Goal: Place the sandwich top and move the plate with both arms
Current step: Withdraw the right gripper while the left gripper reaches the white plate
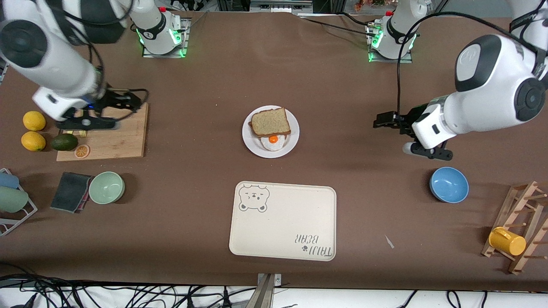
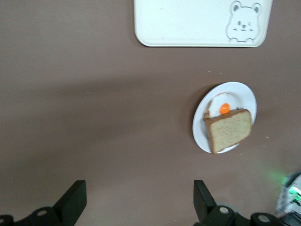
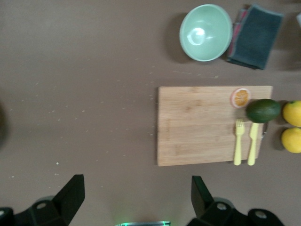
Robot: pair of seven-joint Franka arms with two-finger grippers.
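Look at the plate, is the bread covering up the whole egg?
No, the sandwich top covers only part of the egg on the plate; the orange yolk and some white show.

A bread slice [image 1: 270, 122] lies on the plate [image 1: 250, 141], partly covering an egg [image 1: 273, 143]. The tray [image 1: 283, 221] sits nearer the camera.

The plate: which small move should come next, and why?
Probably the left arm should move in toward the plate. The bread already lies on the egg, so the top seems placed. The left claw and right claw are open and off to either side of it.
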